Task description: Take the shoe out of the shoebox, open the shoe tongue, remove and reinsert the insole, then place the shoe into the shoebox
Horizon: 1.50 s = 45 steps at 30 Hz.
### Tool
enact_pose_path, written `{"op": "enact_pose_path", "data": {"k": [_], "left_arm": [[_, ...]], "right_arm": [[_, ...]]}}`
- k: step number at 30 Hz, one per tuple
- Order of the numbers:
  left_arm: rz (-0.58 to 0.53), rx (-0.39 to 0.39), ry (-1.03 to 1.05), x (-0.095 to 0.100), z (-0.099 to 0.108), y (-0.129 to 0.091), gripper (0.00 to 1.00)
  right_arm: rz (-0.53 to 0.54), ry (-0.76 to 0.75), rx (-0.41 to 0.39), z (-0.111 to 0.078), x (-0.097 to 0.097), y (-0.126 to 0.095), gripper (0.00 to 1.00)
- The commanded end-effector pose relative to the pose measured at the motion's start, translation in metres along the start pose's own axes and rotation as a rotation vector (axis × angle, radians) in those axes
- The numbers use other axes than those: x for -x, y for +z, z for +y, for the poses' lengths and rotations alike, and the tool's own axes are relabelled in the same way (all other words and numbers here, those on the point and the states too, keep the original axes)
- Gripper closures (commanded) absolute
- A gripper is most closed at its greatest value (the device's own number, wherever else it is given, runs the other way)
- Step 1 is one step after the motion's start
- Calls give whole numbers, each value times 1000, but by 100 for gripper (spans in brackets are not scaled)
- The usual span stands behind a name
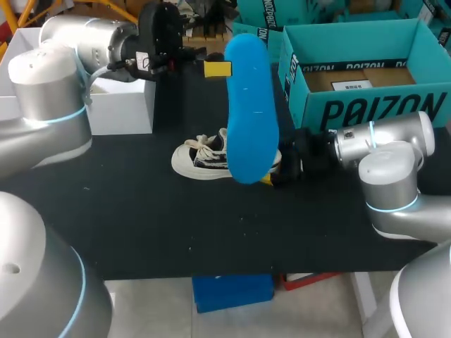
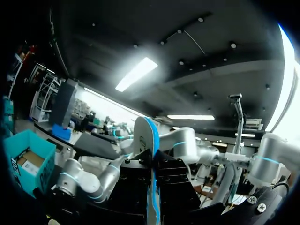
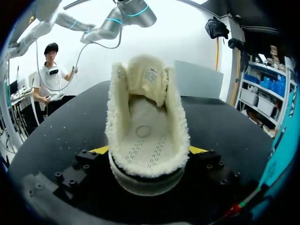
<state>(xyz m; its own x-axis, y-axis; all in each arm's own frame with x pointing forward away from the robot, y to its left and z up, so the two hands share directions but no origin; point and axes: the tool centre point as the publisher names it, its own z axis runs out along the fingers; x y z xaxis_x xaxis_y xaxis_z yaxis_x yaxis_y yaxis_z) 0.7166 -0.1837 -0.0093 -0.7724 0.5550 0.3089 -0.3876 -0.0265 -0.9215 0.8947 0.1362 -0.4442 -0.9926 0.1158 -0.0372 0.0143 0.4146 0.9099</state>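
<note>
**Operator:** State the layout and the step in hand.

**Technician:** The teal shoebox [image 1: 366, 105] stands open at the far right of the black table [image 1: 141, 225], and the shoe is not in it. The shoe [image 1: 201, 158] sits on its sole near the middle of the table, close to the box's near corner, with its toe toward the robot's left. The blue insole [image 1: 250, 105] is out of the shoe and is held upright in the air above it. Judgement: removal of the insole is complete, and reinsertion is the step in hand.

**Operator:** Report both grippers.

**Technician:** The left gripper [image 2: 153, 185] is clamped on the insole, which runs edge-on between its fingers. The right gripper [image 3: 147, 154] grasps the shoe at the heel. One yellow tip is against each side of the sole, pinning the shoe to the table.

**Operator:** What does the next move call for?

**Technician:** The right wrist view shows the tongue [image 3: 149, 75] standing back from the opening and the footbed bare.
1. Tilt the insole toe-end down and align it with the shoe's long axis.
2. Feed it under the tongue toward the toe.
3. Press the heel end flat.

The right gripper should hold its clamp until the insole is seated.

Caution: the fleece lining may catch the insole's edge and fold it.
</note>
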Motion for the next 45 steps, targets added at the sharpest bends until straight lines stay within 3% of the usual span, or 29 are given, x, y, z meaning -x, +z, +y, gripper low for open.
{"op": "enact_pose_path", "data": {"k": [1,13,14,15,28,35,38,45], "left_arm": [[-136,-28,-6,-11,4,-2,100],[-175,-46,4,-15,5,-11,100],[-175,-46,4,-15,5,-11,100],[-175,-46,4,-15,5,-11,100],[-175,-46,4,-15,5,-11,100],[-175,-46,4,-15,5,-11,100],[-175,-46,4,-15,5,-11,100],[-175,-46,4,-15,5,-11,100]], "right_arm": [[-1,1,-1,0,0,3,100],[-1,1,-1,0,0,3,100],[-1,1,-1,0,0,3,9],[4,-8,-6,-1,1,0,0],[54,-26,-320,25,7,-42,0],[80,-12,-581,35,8,-57,0],[80,-11,-731,39,10,-61,0],[73,-17,-934,48,18,-63,0]]}}
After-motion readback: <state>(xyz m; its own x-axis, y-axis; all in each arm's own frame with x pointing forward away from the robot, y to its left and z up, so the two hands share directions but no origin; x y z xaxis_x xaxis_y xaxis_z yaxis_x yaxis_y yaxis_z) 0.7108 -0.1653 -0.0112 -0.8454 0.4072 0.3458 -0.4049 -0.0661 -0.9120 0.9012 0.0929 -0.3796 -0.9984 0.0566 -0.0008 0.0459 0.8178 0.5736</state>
